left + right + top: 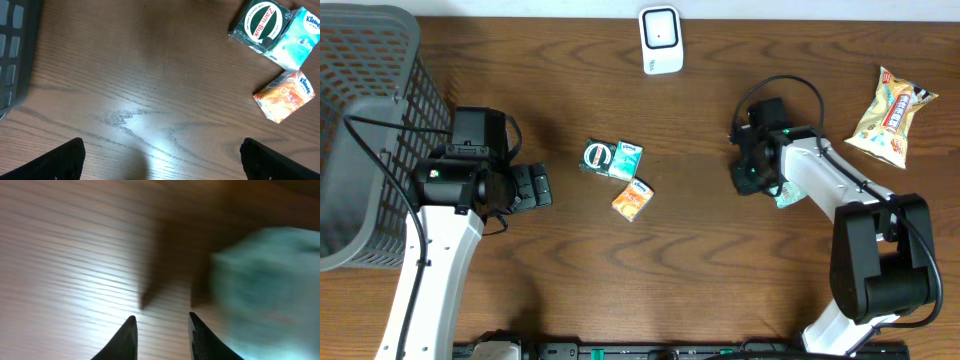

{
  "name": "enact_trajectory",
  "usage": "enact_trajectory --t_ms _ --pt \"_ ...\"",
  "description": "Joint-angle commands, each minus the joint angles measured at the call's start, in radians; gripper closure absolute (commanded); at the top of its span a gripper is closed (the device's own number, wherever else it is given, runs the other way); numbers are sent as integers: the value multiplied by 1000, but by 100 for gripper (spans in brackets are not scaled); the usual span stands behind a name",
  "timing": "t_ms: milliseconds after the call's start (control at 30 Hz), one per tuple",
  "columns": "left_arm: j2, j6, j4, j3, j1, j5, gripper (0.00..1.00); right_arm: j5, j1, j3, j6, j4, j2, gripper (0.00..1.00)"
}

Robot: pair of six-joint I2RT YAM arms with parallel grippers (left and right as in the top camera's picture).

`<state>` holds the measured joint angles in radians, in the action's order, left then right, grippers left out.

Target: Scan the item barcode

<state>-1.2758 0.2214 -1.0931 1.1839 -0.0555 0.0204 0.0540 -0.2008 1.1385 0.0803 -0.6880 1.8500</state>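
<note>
dark wood-grain worktop point(700, 270). a white scanner point(660, 40) stands at its far edge. mid-worktop, a green zam-buk box point(598, 157) touches a teal tissue pack point(626, 160), with an orange tissue pack point(633, 199) just beside. a snack bag point(892, 116) lies far right, a grey basket point(370, 108) far left, and a second teal pack point(788, 198) right of centre.

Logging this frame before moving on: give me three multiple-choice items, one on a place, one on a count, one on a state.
1. Where is the white scanner in the overhead view? A top centre; B inside the basket; C beside the snack bag.
2. How many small packs lie clustered mid-table? A one; B three; C six.
3. The left pincer is: A open, empty; B shut on the orange pack; C shut on the basket.
A: it sits at the top edge.
B: Zam-Buk box, teal pack, orange pack.
A: its jaws stand wide apart, nothing between.
</note>
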Motion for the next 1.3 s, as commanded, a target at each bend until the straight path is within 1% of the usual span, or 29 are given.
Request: enact_trajectory --t_ms 0,67,133,167,233,267,367,467,533,600,667,733,800,867,1000,1067,1133,1267 --pt "-3 9 -2 -5 -3 -5 2 385 -35 34 -123 59 9 75" --pt "-3 9 -2 -5 -3 -5 2 491 -55 35 -199 125 9 74" --pt "-3 9 -2 -5 -3 -5 2 547 -77 35 -291 196 9 73" --pt "-3 9 -2 -5 -3 -5 2 551 -86 36 -316 222 9 72" --pt "-3 9 -2 -5 -3 -5 2 539 -100 46 -319 244 9 68" --pt "-3 9 -2 -5 -3 -5 2 509 -102 54 -319 242 9 65" --pt "-3 9 -2 -5 -3 -5 2 405 -99 89 -310 183 9 64" --pt "-3 9 -2 -5 -3 -5 2 259 -89 160 -216 62 7 62" --pt "-3 9 -2 -5 -3 -5 2 124 -86 230 -163 -45 7 60" --pt "-3 9 -2 -5 -3 -5 2 -63 -86 314 -126 -161 7 51" --pt "-3 9 -2 -5 -3 -5 2 -247 -86 369 -105 -239 7 35" --pt "-3 9 -2 -5 -3 -5 2 -373 -86 386 -54 -284 7 23" --pt "-3 9 -2 -5 -3 -5 3 -397 -80 375 34 -321 8 13" --pt "-3 9 -2 -5 -3 -5 3 -384 -66 339 82 -326 10 8" --pt "-3 9 -2 -5 -3 -5 2 -385 -15 226 101 -237 10 2" --pt "-3 9 -2 -5 -3 -5 2 -376 15 166 101 -185 10 2" --pt "-3 9 -2 -5 -3 -5 2 -328 41 119 101 -148 10 4" --pt "-3 9 -2 -5 -3 -5 2 -135 80 63 100 -93 10 15"
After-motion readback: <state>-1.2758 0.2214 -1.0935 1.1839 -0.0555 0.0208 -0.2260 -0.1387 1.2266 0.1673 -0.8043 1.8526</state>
